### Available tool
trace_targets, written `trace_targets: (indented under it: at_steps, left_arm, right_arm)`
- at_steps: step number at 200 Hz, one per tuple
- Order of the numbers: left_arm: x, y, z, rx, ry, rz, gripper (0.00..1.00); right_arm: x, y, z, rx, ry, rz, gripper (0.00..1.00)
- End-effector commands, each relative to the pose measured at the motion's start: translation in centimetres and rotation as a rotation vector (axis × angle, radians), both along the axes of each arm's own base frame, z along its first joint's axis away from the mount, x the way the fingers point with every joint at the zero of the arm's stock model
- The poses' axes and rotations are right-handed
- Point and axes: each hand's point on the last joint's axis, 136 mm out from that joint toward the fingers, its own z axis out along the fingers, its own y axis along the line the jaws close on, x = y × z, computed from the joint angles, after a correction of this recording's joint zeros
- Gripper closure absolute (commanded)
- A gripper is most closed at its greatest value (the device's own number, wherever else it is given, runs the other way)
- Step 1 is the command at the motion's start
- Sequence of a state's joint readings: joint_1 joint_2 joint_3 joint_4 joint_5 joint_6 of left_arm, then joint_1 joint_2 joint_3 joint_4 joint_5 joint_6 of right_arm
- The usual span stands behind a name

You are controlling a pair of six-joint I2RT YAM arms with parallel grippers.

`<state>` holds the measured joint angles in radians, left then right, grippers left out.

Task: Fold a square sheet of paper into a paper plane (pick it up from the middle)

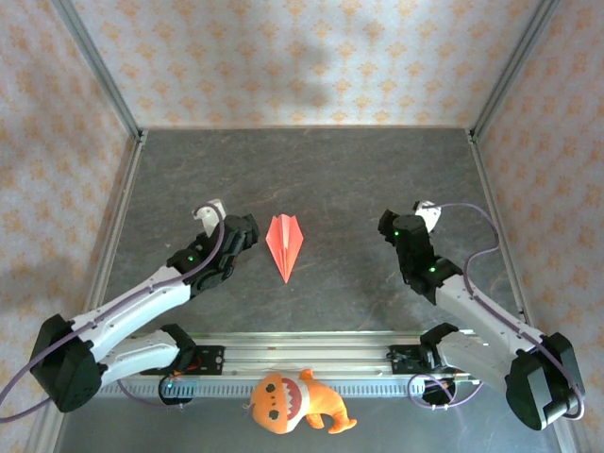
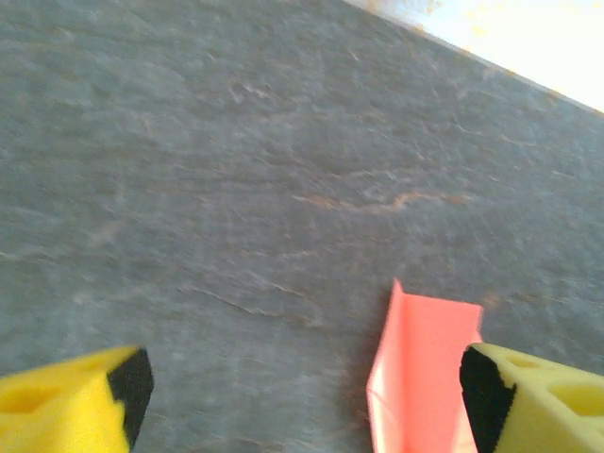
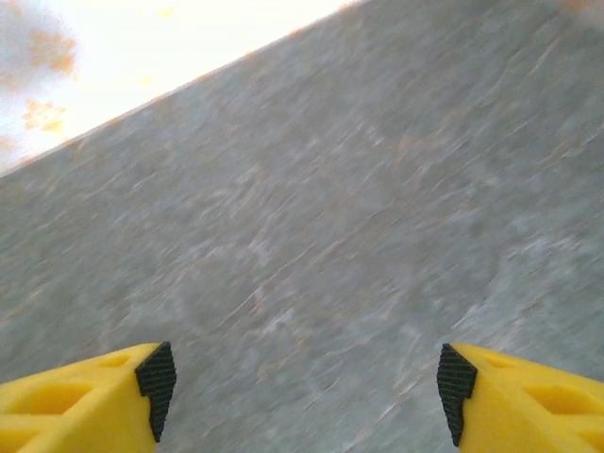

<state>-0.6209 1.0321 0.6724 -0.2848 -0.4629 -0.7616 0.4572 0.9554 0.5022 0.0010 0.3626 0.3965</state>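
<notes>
paper plane flat on tabletop, just beside our left fingers, well apart from right fingers | both pairs spread, empty | likely light, flimsy; we'd pinch its centre crease gently

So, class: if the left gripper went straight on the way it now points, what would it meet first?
Probably the bare table. The left gripper is open, and the paper plane lies off-centre by one finger, which might clip it; depth is unclear.
</notes>
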Motion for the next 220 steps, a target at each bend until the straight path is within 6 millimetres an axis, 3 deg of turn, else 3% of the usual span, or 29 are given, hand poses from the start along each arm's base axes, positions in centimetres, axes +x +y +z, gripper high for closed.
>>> trace_targets:
  at_steps: [1, 48, 71, 90, 118, 133, 149, 160, 176, 196, 202, 220]
  left_arm:
    - [0.2, 3.1, 1.1, 0.089, -0.083, 0.095, 0.05]
    - [0.0, 7.6, 0.5, 0.188, -0.097, 0.182, 0.01]
    - [-0.6, 9.7, -0.1, 0.253, -0.11, 0.236, 0.01]
    - [-1.3, 11.6, -0.6, 0.26, -0.135, 0.29, 0.01]
    - [-1.9, 13.9, -0.6, 0.275, -0.199, 0.344, 0.01]
    - [-1.7, 14.6, -0.2, 0.273, -0.234, 0.353, 0.0]
    - [-1.3, 15.1, 0.4, 0.304, -0.272, 0.362, 0.01]
    - [-0.8, 15.2, 0.6, 0.336, -0.287, 0.354, 0.01]
    - [0.0, 15.3, -0.3, 0.384, -0.278, 0.341, 0.01]
    - [2.3, 14.3, -2.0, 0.395, -0.267, 0.246, 0.01]
    - [3.1, 13.9, -2.5, 0.404, -0.259, 0.208, 0.01]
    - [5.8, 13.4, -3.4, 0.42, -0.225, 0.151, 0.01]
  right_arm:
    - [-0.3, -4.0, 1.1, -0.193, -0.084, -0.151, 0.19]
    - [0.6, -6.9, -0.2, -0.231, -0.173, -0.192, 0.19]
    - [1.1, -8.0, -1.6, -0.278, -0.214, -0.173, 0.19]
    - [2.7, -8.9, -3.2, -0.266, -0.157, -0.161, 0.19]
    - [4.4, -9.1, -2.3, -0.255, -0.226, -0.143, 0.18]
    - [5.5, -9.1, -1.9, -0.216, -0.272, -0.129, 0.16]
    - [6.5, -7.6, -3.6, -0.182, -0.27, -0.002, 0.17]
    - [5.7, -7.8, -3.0, -0.179, -0.35, -0.022, 0.16]
    - [5.7, -7.6, -3.7, -0.184, -0.299, -0.004, 0.15]
    - [6.1, -8.0, -3.9, -0.182, -0.279, -0.025, 0.11]
    - [6.1, -8.1, -3.9, -0.184, -0.28, -0.028, 0.0]
    - [5.8, -8.3, -3.6, -0.183, -0.3, -0.05, 0.0]
